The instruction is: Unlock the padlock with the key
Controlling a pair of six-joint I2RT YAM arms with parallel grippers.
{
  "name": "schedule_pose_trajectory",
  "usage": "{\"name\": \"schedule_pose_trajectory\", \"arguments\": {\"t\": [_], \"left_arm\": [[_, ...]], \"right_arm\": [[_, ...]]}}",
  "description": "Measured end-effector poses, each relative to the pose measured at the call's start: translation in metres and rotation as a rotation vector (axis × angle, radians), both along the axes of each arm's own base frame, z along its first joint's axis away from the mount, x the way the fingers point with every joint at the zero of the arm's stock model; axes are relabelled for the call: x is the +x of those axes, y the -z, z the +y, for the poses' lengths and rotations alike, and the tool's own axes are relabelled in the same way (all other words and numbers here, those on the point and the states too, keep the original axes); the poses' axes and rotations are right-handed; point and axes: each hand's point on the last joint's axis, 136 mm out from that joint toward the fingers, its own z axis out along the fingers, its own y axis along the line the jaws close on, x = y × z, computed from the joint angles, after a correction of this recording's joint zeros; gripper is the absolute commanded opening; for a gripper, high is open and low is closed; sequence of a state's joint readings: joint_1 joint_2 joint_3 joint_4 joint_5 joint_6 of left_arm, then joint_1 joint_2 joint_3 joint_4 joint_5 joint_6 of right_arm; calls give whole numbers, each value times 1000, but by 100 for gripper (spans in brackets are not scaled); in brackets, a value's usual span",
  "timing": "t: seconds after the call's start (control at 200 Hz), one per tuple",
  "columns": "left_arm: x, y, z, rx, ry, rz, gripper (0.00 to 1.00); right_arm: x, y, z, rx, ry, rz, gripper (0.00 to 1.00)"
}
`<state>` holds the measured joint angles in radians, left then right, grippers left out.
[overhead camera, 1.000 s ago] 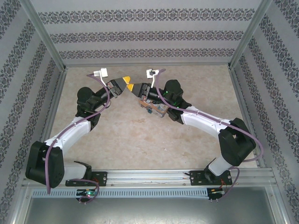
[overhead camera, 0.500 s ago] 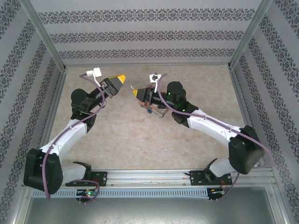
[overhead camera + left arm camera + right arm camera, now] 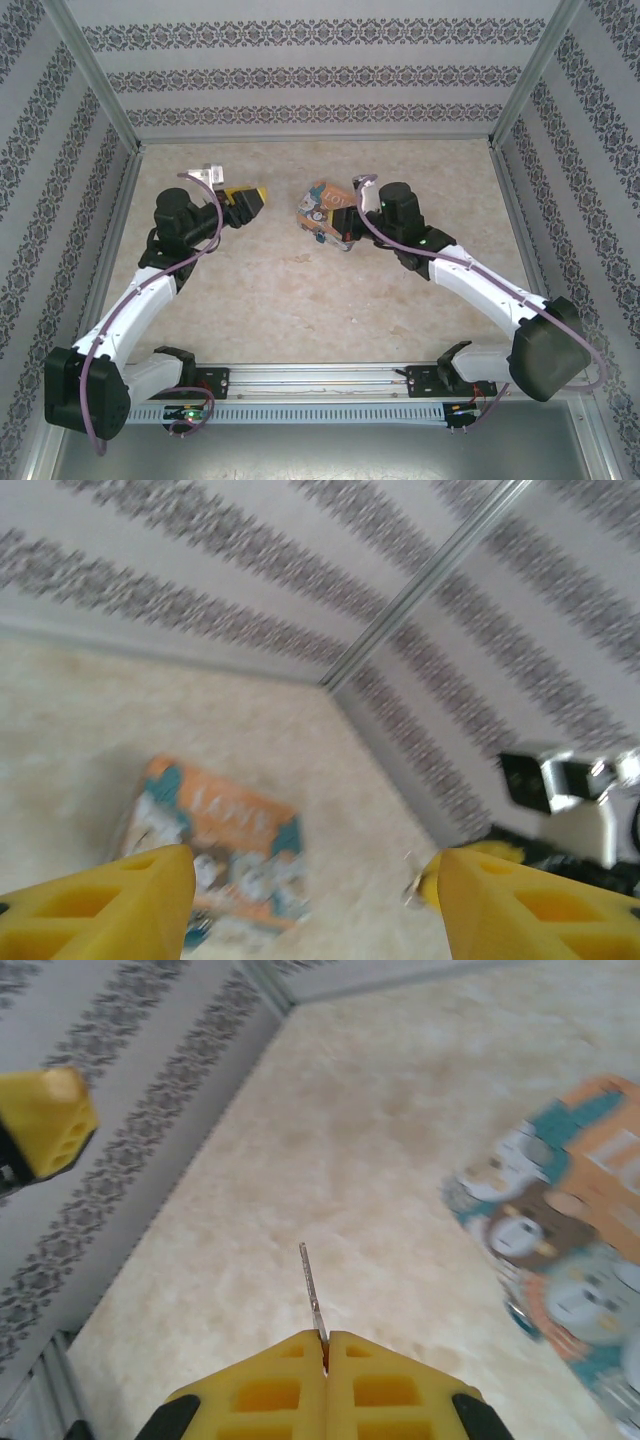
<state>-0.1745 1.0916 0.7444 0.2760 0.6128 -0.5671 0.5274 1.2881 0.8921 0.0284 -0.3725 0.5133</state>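
Note:
My left gripper [image 3: 252,198] hovers left of centre, jaws open and empty; its yellow fingers [image 3: 110,900] frame the blurred orange-and-blue tin [image 3: 215,845]. My right gripper [image 3: 325,1338] is shut on the key [image 3: 311,1290], whose thin silvery blade sticks straight out past the fingertips over bare table. The tin [image 3: 560,1250] lies to the right of that blade. A small teal bit [image 3: 520,1318] at the tin's lower edge may be the padlock, too blurred to tell. The two grippers stand apart, with the tin [image 3: 325,215] between them.
The right arm [image 3: 440,260] reaches in from the lower right, the left arm [image 3: 140,290] from the lower left. Patterned walls [image 3: 300,75] close the back and both sides. Beige table [image 3: 290,290] lies open in front of the tin.
The grippers were tip to tip a second ago. The left jaws have opened and that arm has drawn back to the left. The right arm has pulled back right, still pinching the key.

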Motion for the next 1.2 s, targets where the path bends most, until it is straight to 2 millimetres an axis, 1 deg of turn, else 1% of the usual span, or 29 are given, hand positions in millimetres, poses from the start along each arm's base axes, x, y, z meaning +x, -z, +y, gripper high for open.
{"name": "schedule_pose_trajectory", "arguments": {"t": [0.1,0.215,0.345,0.41,0.485,0.585,0.774,0.949,1.059,1.199], "left_arm": [[1,31,2,85,2,66,69],[1,67,1,147,23,129,72],[-3,106,-2,194,50,197,75],[-7,123,-6,209,71,220,76],[-9,135,-11,213,93,227,76],[-9,146,-18,217,116,232,76],[-7,152,-30,229,152,209,76],[-2,162,-35,233,162,219,74],[2,165,-37,229,165,215,74],[3,168,-39,226,172,214,74]], "right_arm": [[11,24,-21,4,56,106,0],[22,55,-32,10,96,232,0],[26,88,-30,1,97,350,0],[31,98,-27,0,92,386,0],[43,102,-24,7,90,409,0],[62,102,-22,20,92,412,0],[91,99,-13,42,83,399,0],[109,104,-5,48,70,405,0],[118,107,0,50,59,411,0],[124,109,4,54,49,417,0]]}}
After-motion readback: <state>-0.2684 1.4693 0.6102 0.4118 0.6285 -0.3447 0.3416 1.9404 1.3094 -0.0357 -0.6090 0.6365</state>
